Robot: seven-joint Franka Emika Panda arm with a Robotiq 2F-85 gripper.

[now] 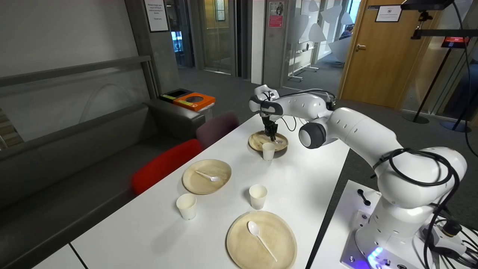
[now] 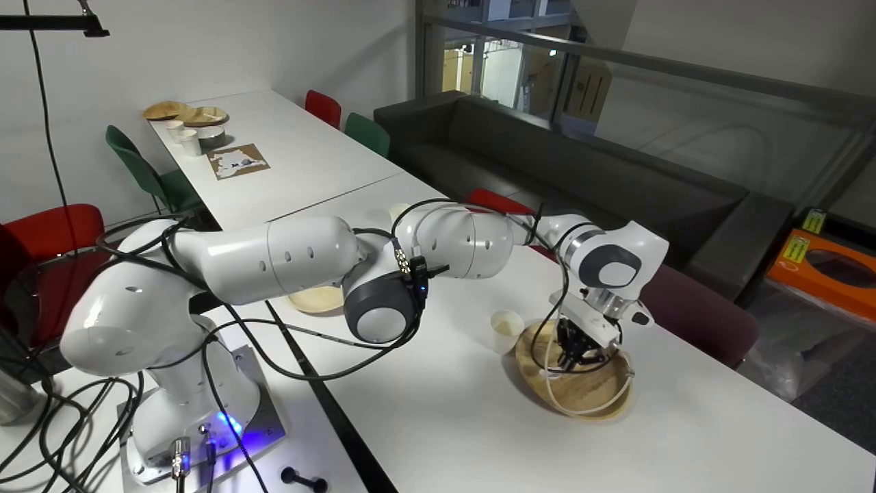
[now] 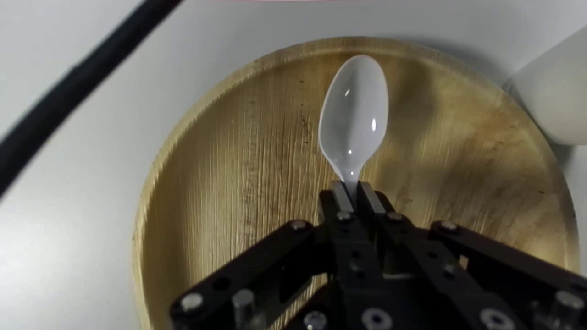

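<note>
A white plastic spoon [image 3: 354, 110] is pinched at the neck between the fingertips of my gripper [image 3: 352, 196], its bowl pointing away from them. Most of the spoon's handle is hidden behind the black fingers. Under it lies a round wooden-looking plate [image 3: 275, 151], and whether the spoon touches it I cannot tell. A pale cup [image 3: 559, 87] stands right by the plate's rim. In both exterior views the gripper [image 1: 272, 137] points down over the plate [image 1: 255, 142], with the cup [image 1: 268, 151] beside it. A cable loop partly covers the gripper in an exterior view [image 2: 568, 359].
Farther along the white table, a plate [image 1: 194, 183] and a nearer plate [image 1: 239, 246] each carry a white spoon. Two more cups, a cup [image 1: 186, 206] and a cup [image 1: 258, 196], stand near them. Chairs and a grey sofa [image 1: 74, 160] line one side. Loose black cables hang along the arm.
</note>
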